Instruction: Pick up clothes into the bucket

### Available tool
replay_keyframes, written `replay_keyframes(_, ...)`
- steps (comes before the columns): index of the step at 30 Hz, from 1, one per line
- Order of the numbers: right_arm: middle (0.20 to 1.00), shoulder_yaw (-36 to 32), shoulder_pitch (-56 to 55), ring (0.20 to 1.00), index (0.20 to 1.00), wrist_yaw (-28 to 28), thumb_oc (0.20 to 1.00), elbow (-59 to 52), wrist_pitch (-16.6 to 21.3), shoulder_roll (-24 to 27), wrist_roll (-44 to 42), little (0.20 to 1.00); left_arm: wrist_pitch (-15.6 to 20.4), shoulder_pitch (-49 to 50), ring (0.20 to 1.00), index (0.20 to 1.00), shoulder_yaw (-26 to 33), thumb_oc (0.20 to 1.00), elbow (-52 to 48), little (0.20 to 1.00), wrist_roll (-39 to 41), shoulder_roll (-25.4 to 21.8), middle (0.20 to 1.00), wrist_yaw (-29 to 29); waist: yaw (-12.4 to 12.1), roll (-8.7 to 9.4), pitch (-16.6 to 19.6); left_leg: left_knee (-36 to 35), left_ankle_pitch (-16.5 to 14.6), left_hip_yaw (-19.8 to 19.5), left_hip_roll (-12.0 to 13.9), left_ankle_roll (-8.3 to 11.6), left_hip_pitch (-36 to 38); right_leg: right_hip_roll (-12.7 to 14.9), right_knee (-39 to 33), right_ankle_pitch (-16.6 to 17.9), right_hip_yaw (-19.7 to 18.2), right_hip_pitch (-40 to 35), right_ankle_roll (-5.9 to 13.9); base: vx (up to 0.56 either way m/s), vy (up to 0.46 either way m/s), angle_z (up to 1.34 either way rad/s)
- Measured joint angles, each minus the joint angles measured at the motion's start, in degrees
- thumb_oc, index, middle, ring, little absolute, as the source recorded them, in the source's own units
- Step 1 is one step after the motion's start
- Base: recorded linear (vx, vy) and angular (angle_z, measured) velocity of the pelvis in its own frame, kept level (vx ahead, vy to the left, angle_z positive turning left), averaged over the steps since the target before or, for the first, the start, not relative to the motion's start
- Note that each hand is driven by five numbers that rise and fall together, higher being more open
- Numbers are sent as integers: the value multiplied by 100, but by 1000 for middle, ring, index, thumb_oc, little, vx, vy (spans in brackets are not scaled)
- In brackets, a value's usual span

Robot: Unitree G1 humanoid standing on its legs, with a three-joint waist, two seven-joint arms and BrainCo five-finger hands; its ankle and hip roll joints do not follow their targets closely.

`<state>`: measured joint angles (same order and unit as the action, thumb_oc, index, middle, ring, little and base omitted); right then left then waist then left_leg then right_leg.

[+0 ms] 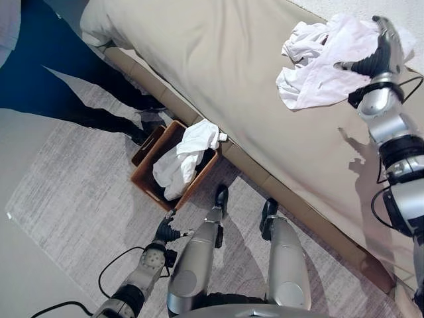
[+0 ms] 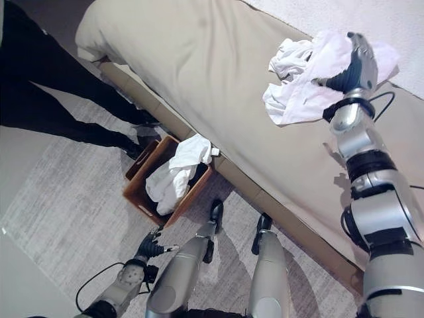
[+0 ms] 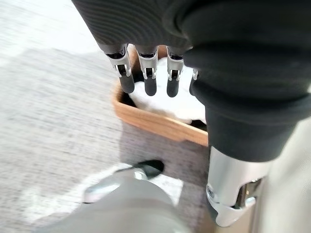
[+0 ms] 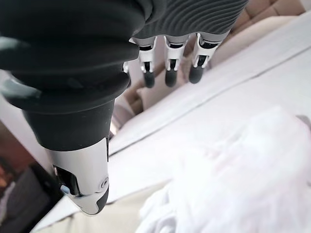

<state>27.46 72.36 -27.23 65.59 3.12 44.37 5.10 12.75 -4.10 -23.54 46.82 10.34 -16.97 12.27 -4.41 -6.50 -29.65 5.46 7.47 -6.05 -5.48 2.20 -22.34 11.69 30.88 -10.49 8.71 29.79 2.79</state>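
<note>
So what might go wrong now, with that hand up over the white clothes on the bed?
The right hand hangs open over the white clothes on the bed, so it may close on one loose fold and trail the rest. The basket on the floor already holds a white garment spilling over its rim, so another piece could slide off. A person stands beside the basket, close to where the cloth must be carried.

Right hand (image 2: 354, 66) over white clothes (image 2: 301, 79) on the bed (image 2: 218, 73).
</note>
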Motion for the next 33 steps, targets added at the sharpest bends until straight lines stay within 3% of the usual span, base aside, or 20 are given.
replay_keyframes(12, 1000, 762, 956, 1000, 1000, -56, 1000, 787, -69, 240, -312, 1000, 69, -102, 1000, 1000, -497, 1000, -646, 1000, 366, -45, 1000, -7, -128, -96, 20, 32, 181, -93, 56, 93, -817, -56, 317, -18, 52, 897, -97, -19, -43, 2)
replay_keyframes(16, 1000, 971, 1215, 1000, 1000, 70, 1000, 960, -59, 367, -529, 1000, 196, -268, 1000, 1000, -788, 1000, -990, 1000, 514, 23, 1000, -30, -153, -101, 16, 436, 202, -230, -26, 144, -1471, 45, 668, -44, 130, 1436, -180, 1, -69, 21)
replay_keyframes(25, 1000, 1136, 1414, 1000, 1000, 378, 1000, 1223, -46, 369, -988, 1000, 305, -215, 1000, 1000, -845, 1000, -1823, 1000, 998, 19, 1000, 34, -356, -87, 9, 1732, -206, -348, -142, 229, -2870, 134, 1498, -355, 153, 2558, -296, 11, -34, 11)
replay_keyframes(33, 1000, 1133, 1409, 1000, 1000, 508, 1000, 1236, -29, 398, -1380, 1000, 335, -186, 1000, 1000, -738, 1000, -2101, 1000, 1127, -2, 1000, 123, -345, -77, 6, 1929, -244, -397, -220, 203, -3347, 221, 1716, -394, 178, 3003, -281, 9, -2, 5)
